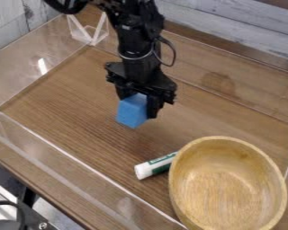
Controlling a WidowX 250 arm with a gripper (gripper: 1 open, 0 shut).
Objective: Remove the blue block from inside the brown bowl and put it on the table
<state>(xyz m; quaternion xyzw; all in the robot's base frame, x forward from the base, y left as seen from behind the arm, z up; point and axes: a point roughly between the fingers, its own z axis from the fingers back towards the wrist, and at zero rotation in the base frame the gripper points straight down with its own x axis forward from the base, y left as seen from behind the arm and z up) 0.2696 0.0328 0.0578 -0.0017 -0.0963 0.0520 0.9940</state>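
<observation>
One blue rectangular block sat at the fingertips of the black gripper, which was closed on it, the brick jutting out below and toward the camera with its long axis seeming to run steeply downward; beneath the gripper lay the wood-grain tabletop, the likely spot for release, while the tan wooden bowl stood well apart, nearer the camera and to the gripper's right in view

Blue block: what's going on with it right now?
The robot arm's end effector is closed on the blue block, holding it at the brown table, away from the brown bowl. Whether the block touches the tabletop I can't tell. The white-and-green tube lies beside the bowl.
</observation>
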